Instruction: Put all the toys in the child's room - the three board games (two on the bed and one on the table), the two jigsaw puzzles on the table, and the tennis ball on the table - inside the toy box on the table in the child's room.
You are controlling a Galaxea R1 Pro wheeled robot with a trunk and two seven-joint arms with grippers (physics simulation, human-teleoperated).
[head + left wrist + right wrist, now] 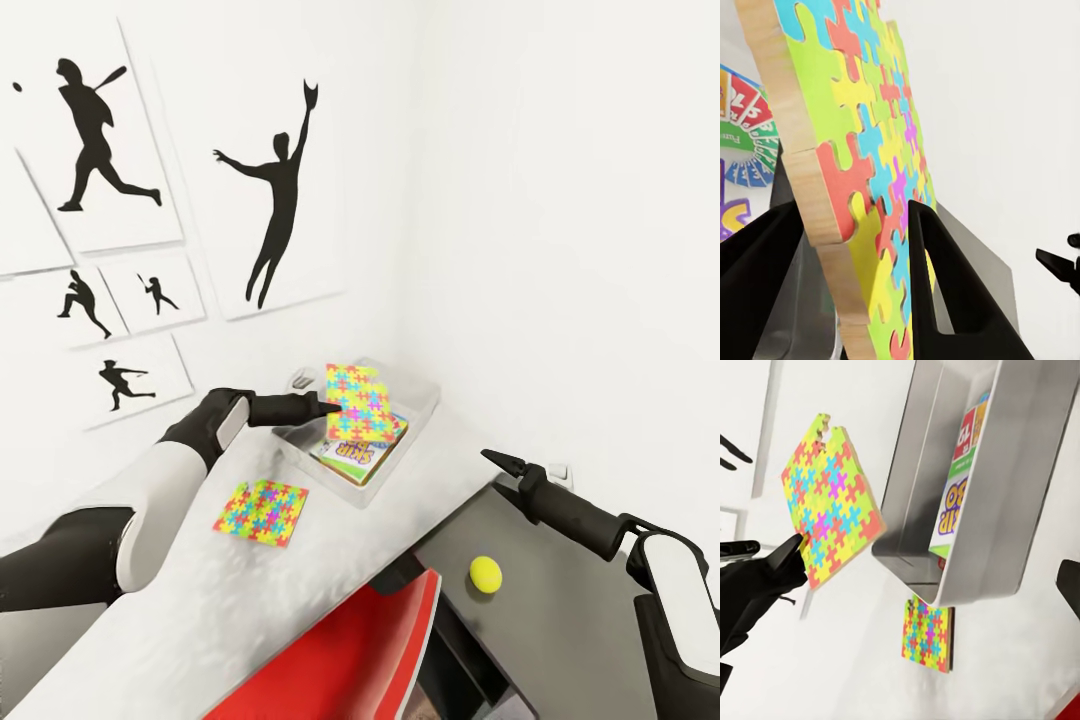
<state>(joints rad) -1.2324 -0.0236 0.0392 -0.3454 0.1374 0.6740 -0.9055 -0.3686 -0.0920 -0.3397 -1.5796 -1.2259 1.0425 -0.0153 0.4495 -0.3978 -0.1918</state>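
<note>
My left gripper (322, 405) is shut on one jigsaw puzzle (357, 402), holding it tilted on edge just above the toy box (421, 404). In the left wrist view both fingers (945, 285) clamp the jigsaw puzzle's (870, 150) wooden edge. A board game (356, 455) lies inside the box. The second jigsaw puzzle (262, 512) lies flat on the pale table (200, 610), left of the box. The tennis ball (486, 575) rests on the lower dark section. My right gripper (497, 460) hovers open above that section, right of the box, holding nothing.
The white wall with baseball silhouette pictures (275, 200) rises right behind the table and box. A red chair (350, 650) stands against the table's near edge. The dark grey section (570, 640) has bare room around the ball.
</note>
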